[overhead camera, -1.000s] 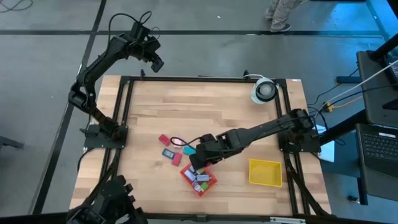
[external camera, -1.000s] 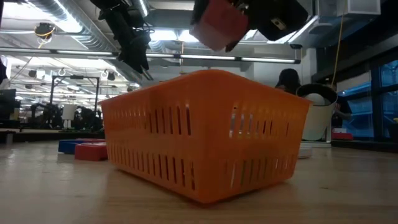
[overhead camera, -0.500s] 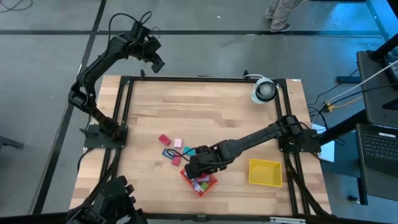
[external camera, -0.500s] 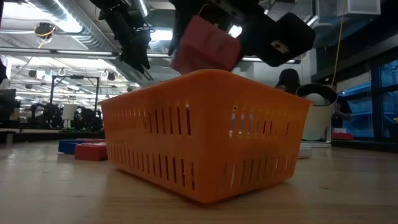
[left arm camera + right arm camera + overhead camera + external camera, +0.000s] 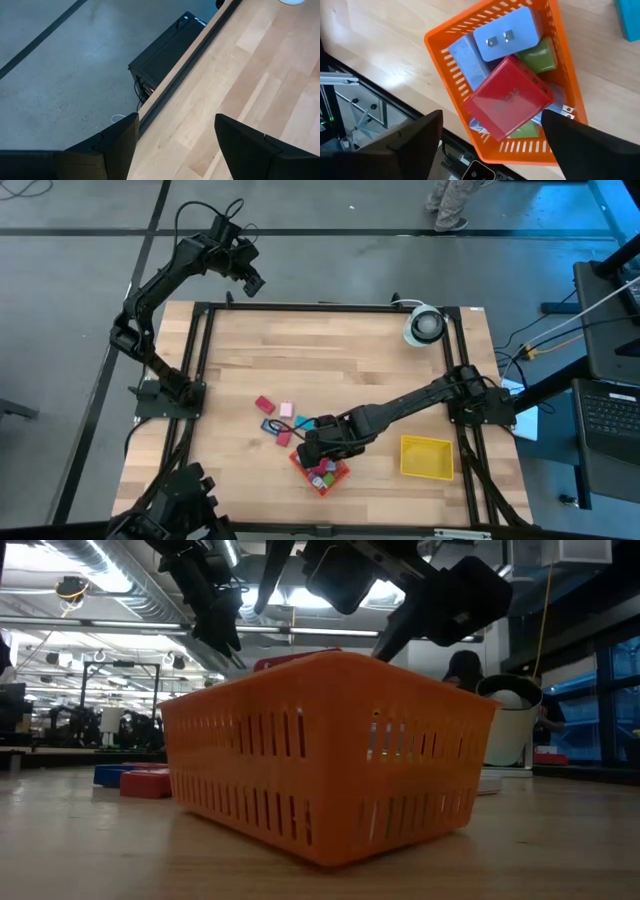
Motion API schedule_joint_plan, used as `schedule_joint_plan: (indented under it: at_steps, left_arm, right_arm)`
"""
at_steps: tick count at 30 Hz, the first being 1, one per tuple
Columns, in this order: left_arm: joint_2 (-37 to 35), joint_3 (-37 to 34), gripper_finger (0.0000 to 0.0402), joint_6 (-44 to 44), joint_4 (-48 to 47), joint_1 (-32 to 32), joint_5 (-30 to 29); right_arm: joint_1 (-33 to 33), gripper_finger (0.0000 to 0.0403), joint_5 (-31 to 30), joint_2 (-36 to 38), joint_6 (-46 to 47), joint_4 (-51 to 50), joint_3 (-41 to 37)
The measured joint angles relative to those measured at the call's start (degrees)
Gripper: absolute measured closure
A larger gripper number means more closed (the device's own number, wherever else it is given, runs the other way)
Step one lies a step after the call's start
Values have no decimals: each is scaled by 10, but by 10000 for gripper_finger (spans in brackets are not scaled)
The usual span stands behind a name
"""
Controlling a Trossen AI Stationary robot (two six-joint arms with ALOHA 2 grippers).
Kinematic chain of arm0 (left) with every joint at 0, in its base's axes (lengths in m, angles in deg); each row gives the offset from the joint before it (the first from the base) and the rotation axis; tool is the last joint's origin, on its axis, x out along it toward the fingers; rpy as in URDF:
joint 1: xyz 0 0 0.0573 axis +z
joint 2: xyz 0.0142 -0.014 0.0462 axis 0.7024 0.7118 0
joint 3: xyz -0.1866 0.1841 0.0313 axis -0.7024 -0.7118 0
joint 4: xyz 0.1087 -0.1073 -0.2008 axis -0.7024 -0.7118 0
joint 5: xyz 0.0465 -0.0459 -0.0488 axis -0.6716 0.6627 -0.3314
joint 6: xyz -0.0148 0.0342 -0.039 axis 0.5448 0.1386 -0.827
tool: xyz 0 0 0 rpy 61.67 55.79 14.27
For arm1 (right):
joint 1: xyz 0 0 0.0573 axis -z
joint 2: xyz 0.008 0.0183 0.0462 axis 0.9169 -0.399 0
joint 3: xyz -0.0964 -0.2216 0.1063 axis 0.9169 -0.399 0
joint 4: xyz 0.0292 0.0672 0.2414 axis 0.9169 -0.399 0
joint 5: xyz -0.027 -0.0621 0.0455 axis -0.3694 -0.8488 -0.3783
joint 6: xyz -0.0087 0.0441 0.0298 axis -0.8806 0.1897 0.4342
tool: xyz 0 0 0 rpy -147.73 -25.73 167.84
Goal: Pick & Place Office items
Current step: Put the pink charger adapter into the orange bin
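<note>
**Red block dropped in the basket, next piece waits on the bench**

The red block [image 5: 507, 95] lies tilted on top of the pile inside the orange basket [image 5: 440, 37], resting on a pale blue-grey piece [image 5: 505, 32] and beside a green one [image 5: 540, 57]; in the low view only its top edge [image 5: 290, 660] peeks over the rim. I judge the placing step for this piece done. My right gripper [image 5: 318, 448] hangs just above the basket with its fingers spread wide and nothing between them; in the low view the two dark fingers [image 5: 395, 635] stand well apart over the rim.

More office items are not yet sorted: a red piece [image 5: 264, 405], a pink one [image 5: 286, 410], a teal one [image 5: 301, 422] and a blue one [image 5: 270, 426] lie on the bench [image 5: 330, 350] just beside the basket, on its far-left side. The yellow tray [image 5: 426, 457] sits apart to the right.

The next move, as I read it, calls for lifting clear of the basket wall, swinging the short way over to that cluster, and coming down on one piece with fingers open; the pieces lie close together, so I should pick an outer one

My left gripper [image 5: 248, 277] waits beyond the far-left corner of the bench, fingers [image 5: 115, 142] apart and holding nothing
</note>
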Motion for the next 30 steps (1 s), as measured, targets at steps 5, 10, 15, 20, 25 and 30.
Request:
schedule_joint_plan:
  at_steps: [5,10,15,20,25,30]
  left_arm:
    - [0,0,144,0,0,0,0]
    - [0,0,144,20,-22,0,73]
    - [-2,-26,144,66,-57,-45,99]
    - [-2,-113,144,88,-60,-125,-2]
    - [-2,-206,144,54,-14,-204,-5]
    - [-2,-258,142,33,-2,-300,-4]
  right_arm:
    - [0,96,-36,2,0,20,0]
    - [27,111,-142,27,-27,102,0]
    - [76,108,-202,47,-121,125,0]
    - [119,106,-184,70,-209,118,0]
    - [162,106,-188,115,-291,50,0]
    - [218,105,-176,161,-382,-50,0]
